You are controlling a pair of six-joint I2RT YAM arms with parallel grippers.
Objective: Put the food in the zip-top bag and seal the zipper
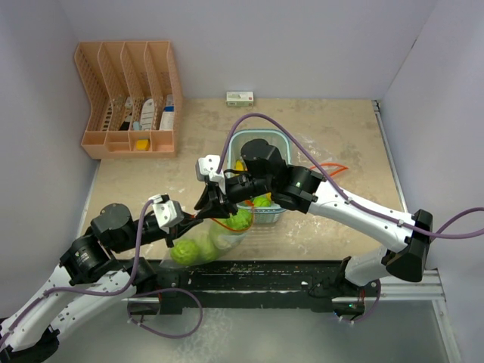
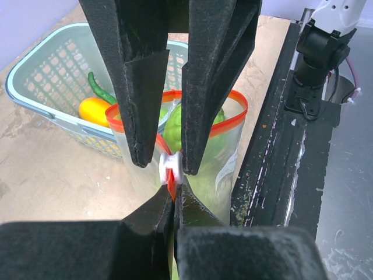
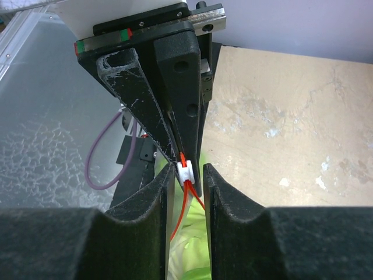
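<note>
The clear zip-top bag [image 1: 204, 246] with an orange zipper rim [image 2: 230, 119] lies near the table's front edge, its mouth partly open. One pale-green cabbage [image 1: 189, 252] sits deep in it and another [image 2: 182, 125] near the mouth. My left gripper [image 2: 173, 195] is shut on the zipper's closed end, just behind the white slider [image 2: 169, 167]. My right gripper [image 3: 187, 175] is open, its fingers straddling the slider [image 3: 185, 171] with a small gap on one side. A yellow fruit [image 2: 93, 111] and the green chili [image 2: 99, 90] lie in the teal basket [image 2: 35, 70].
The teal basket [image 1: 261, 136] stands just behind the bag, under the right arm. A peach desk organizer [image 1: 128, 98] is at the back left, and a small white-and-green box [image 1: 240, 97] at the back wall. A black rail [image 1: 249, 274] runs along the front edge.
</note>
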